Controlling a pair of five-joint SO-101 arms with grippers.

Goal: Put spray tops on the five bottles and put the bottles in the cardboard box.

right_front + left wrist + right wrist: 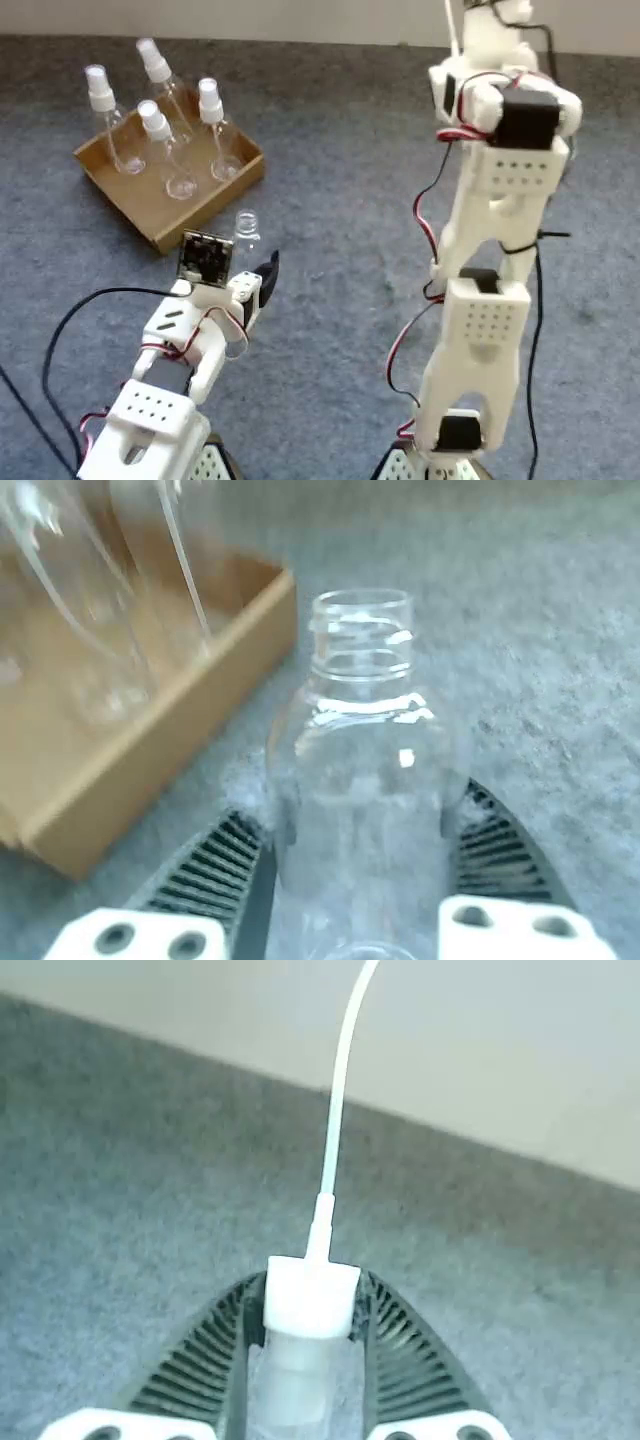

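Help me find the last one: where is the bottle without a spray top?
In the high view, the uncapped bottle stands upright in the left claw, just outside the cardboard box's lower-right wall.

A grey, carpet-like worktop (340, 150) spreads across the high view. A shallow cardboard box (135, 200) lies on it in the upper left, turned cornerwise. Two arm bases (445, 465) stand at the bottom edge, and a black cable (120, 292) loops over the lower left
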